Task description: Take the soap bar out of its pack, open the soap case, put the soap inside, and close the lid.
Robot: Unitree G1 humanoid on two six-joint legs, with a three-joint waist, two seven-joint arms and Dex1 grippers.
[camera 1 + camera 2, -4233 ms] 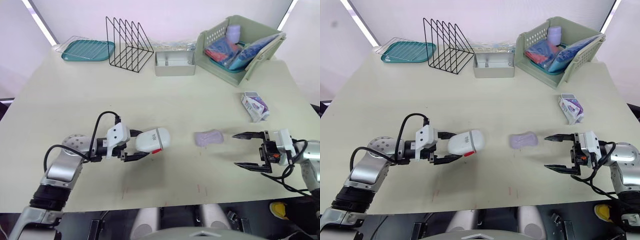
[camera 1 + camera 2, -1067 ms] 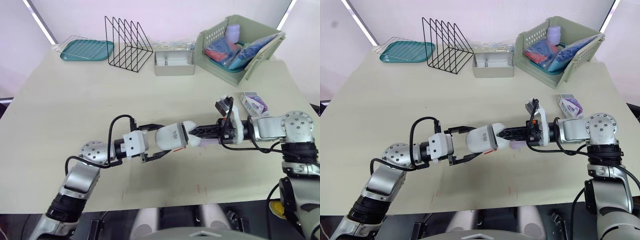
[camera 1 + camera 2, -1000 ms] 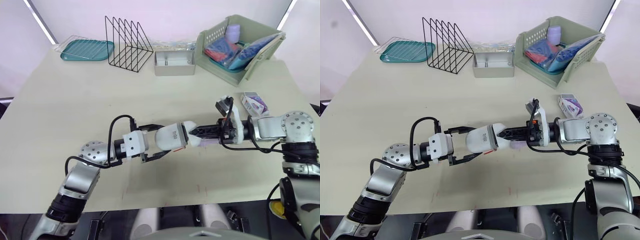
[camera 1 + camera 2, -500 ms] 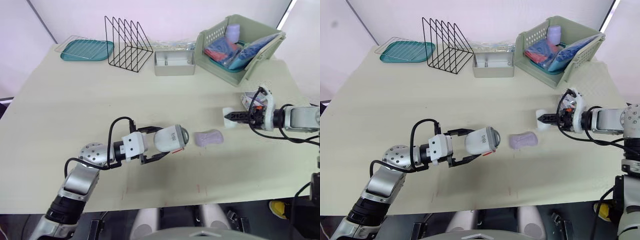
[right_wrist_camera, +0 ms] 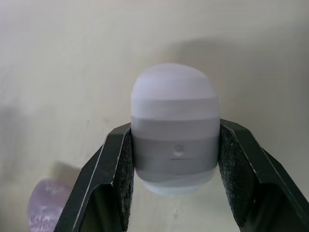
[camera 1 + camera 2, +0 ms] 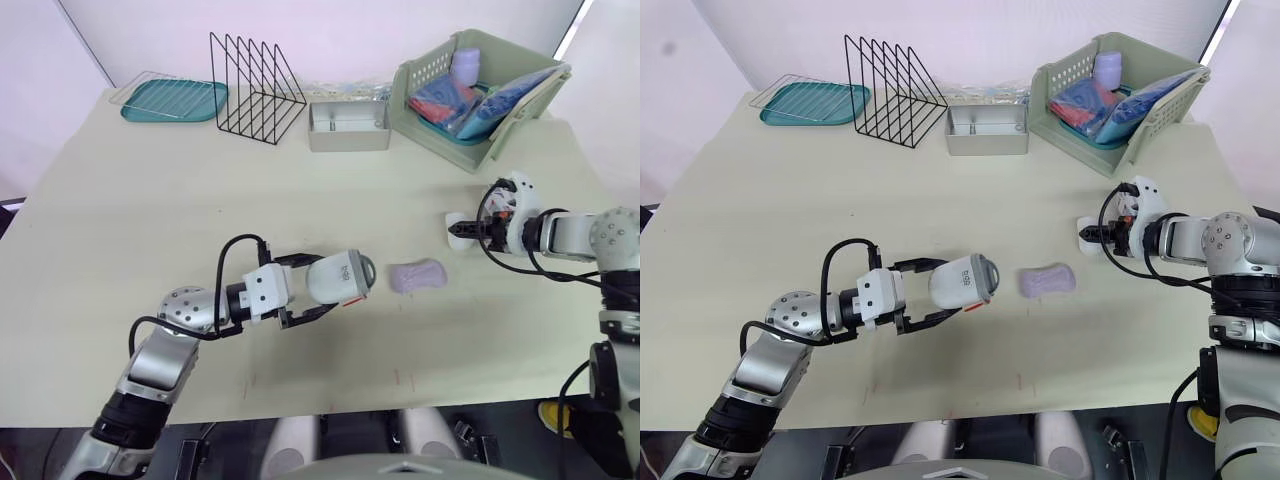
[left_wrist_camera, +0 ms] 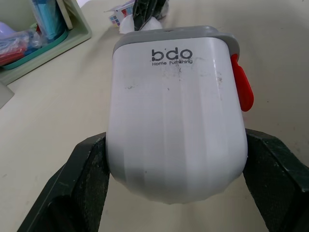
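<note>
Since lid [image 5: 174,116] left soap case [image 6: 340,278] a second ago | left gripper [image 7: 176,140] clamps case | right gripper [image 5: 175,140] pinches lid

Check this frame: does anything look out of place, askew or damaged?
Nothing looks spilled or damaged. The soap case is held on its side in the left gripper, its lid is apart in the right gripper, and the bare soap bar lies on the table between them, which fits the task.

Soap case [image 6: 338,278]: white, grey rim, red latch, on its side, clamped in left gripper [image 6: 314,286], open end faced soap bar [image 6: 416,275]. Bar purple, bare on table. Lid [image 5: 175,145] was pinched in right gripper [image 5: 176,128].
</note>
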